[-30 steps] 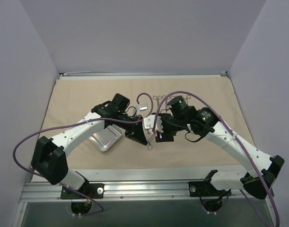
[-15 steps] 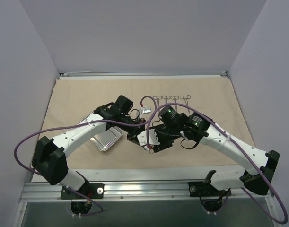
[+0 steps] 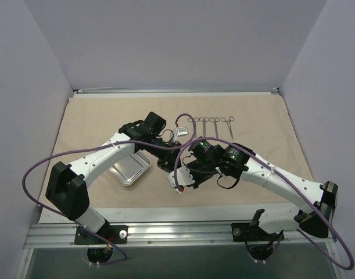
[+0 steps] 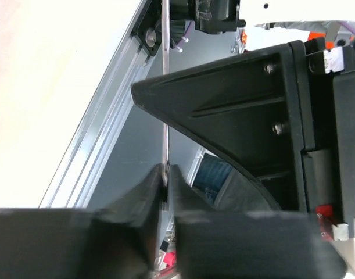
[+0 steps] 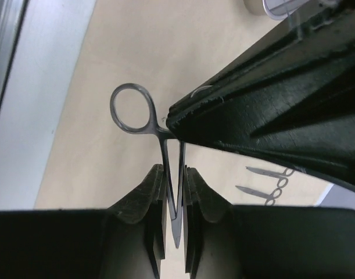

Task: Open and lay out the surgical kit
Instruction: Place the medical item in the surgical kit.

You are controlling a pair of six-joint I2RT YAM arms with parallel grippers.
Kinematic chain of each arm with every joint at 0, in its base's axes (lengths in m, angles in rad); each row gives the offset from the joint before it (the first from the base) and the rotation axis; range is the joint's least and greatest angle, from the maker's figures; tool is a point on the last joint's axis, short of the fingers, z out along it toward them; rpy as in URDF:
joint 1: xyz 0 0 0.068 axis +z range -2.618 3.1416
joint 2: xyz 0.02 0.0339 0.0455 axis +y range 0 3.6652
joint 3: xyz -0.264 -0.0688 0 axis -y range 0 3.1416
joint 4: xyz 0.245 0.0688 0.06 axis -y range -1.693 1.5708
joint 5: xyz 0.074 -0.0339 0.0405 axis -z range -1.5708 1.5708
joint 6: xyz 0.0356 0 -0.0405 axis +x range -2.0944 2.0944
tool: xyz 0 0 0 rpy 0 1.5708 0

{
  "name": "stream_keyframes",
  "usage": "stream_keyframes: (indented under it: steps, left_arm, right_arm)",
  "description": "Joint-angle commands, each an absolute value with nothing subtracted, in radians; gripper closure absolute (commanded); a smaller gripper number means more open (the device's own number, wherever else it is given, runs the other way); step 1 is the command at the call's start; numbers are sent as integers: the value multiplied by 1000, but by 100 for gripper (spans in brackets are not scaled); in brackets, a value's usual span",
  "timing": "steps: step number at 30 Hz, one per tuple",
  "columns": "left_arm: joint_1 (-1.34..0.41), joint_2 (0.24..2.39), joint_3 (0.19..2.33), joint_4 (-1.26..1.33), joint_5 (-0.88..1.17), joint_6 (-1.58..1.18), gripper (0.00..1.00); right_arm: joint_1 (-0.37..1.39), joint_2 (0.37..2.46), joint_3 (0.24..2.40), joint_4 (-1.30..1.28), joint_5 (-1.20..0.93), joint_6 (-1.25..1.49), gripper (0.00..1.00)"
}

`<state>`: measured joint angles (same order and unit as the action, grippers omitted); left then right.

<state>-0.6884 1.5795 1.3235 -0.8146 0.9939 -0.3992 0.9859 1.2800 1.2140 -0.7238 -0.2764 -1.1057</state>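
- Overhead, the beige cloth wrap lies spread flat across the desk.
- On it, the steel tray sits left of centre, and a row of instruments lies side by side near the far edge, just right of centre.
- The left gripper and right gripper meet just right of the tray, towards the near edge.
- From the left wrist, the left gripper's fingers are pressed together on the thin steel shaft of a ring-handled instrument, which runs straight up out of them. The right gripper's black body fills the frame just right of the shaft.
- From the right wrist, the right gripper pinches the blade end of that same instrument. Its ring handle sticks out beyond the fingers, above the cloth wrap.
- A black finger of the left gripper touches the instrument just beside the ring.
- Two of the row of instruments show on the cloth at the right.
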Motion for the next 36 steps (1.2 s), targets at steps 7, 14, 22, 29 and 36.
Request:
stream_keyframes:
  steps: [7, 14, 22, 29, 36]
  left_arm:
    - [-591, 1554, 1333, -749, 1003, -429, 46]
    - [-341, 1487, 1305, -724, 794, -500, 43]
    - [-221, 1516, 1367, -798, 660, -463, 45]
    - [-216, 1508, 1324, -805, 660, -417, 45]
    - [-198, 1513, 1324, -792, 672, -413, 46]
  right_arm:
    - [905, 1259, 1149, -649, -242, -1085, 100]
    - [740, 1250, 1075, -580, -299, -1013, 100]
    - [364, 1432, 1041, -235, -301, -568, 100]
    - [143, 1738, 1274, -239, -120, -246, 100]
    - [14, 2011, 1567, -314, -43, -198, 100]
